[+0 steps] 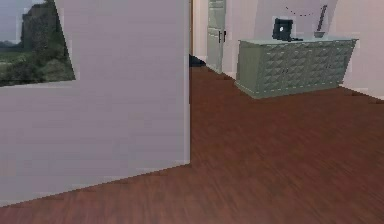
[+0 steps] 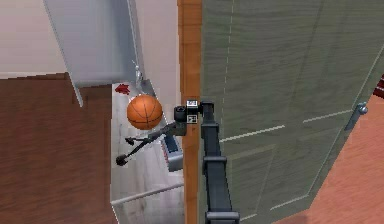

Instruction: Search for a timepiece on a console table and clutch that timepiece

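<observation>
- You could not have told whether the gripper (image 2: 140, 148) held anything. In the arm side view its thin fingers ran down and left from the two white squares, and an orange ball (image 2: 145, 111) sat at or behind them. Whether they touched the ball was just as unclear
- The timepiece was hard to make out. In the forward view a small dark thing (image 1: 283, 30) stood on top of the console table (image 1: 295, 70), far off on the right against the far wall. At that size you could not have said it was a clock
- Just right of it, on the same top, stood a pale vase (image 1: 319, 33) with a thin stem rising from it
- A landscape picture (image 1: 35, 45) was cut off by the forward view's top and left edges. It hung on a near pale wall (image 1: 120, 110) that blocked your view across the left half
- Past that wall's edge you had a white door (image 1: 215, 45) and a low dark shape (image 1: 196, 62) on the floor, partly hidden and too small to name
- Brown wood floor (image 1: 280, 150) lay between the near wall and the console table
- In the arm side view the arm (image 2: 215, 170) rose in front of a wooden door frame (image 2: 190, 50). A large grey-green panelled door (image 2: 290, 90) with a metal handle (image 2: 360, 108) stood close on the right
- Far left were a white panel (image 2: 95, 40) and a small red thing (image 2: 122, 89) on a pale wooden tabletop, too small to name
</observation>
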Available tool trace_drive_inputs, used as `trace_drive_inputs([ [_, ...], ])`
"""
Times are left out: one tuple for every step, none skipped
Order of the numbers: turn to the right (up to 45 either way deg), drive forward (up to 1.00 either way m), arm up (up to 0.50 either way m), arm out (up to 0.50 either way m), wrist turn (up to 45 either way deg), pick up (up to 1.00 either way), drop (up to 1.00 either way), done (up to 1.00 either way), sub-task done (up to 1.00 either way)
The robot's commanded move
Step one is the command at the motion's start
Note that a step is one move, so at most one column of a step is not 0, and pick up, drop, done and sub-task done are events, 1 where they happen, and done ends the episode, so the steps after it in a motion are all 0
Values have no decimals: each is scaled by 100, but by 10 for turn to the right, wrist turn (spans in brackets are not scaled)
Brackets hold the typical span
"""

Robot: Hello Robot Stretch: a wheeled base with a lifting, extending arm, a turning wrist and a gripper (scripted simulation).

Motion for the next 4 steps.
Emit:
trace_drive_inputs([
  [0, 0, 0, 0, 450, 0, 0, 0, 0],
  [0, 0, 0, 0, 180, 0, 0, 0, 0],
  [0, 0, -30, 0, 0, 0, 0, 0, 0],
  [0, 0, 0, 0, 0, 100, 0, 0, 0],
])
